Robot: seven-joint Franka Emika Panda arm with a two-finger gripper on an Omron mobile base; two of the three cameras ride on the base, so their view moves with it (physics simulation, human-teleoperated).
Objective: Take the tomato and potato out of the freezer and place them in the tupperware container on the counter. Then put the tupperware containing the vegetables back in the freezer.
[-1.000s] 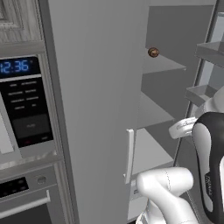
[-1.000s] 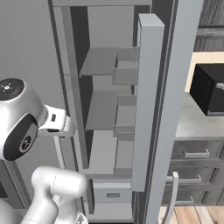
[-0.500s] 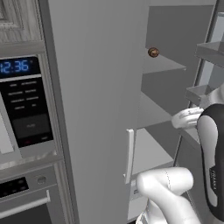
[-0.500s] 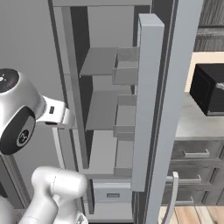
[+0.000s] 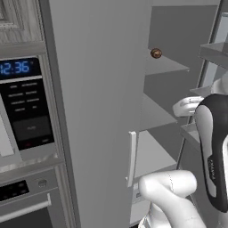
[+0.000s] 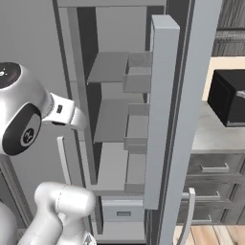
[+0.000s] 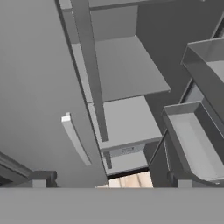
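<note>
Hand (image 7: pixel 109 181) spread wide, gripping nothing, fingertips (image 7: pixel 41 178) pointing into open freezer (image 5: pixel 102 111) toward lower shelves and door racks (image 7: pixel 197 144). Potato (image 5: pixel 156 53) sits at back of upper shelf. Tabletop (image 6: pixel 215 131) right of freezer, black toaster oven (image 6: pixel 229 95) on it.

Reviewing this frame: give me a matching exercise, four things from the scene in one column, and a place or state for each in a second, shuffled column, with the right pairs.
Things:
1. potato
2. microwave
3. toaster oven
4. freezer

Places or states:
A. black box on the counter, right of the open door
B. shows a blue clock
C. door swung open, shelves in sight
D. on an upper shelf inside

Pairs: 1-D, 2-B, 3-A, 4-C
</note>
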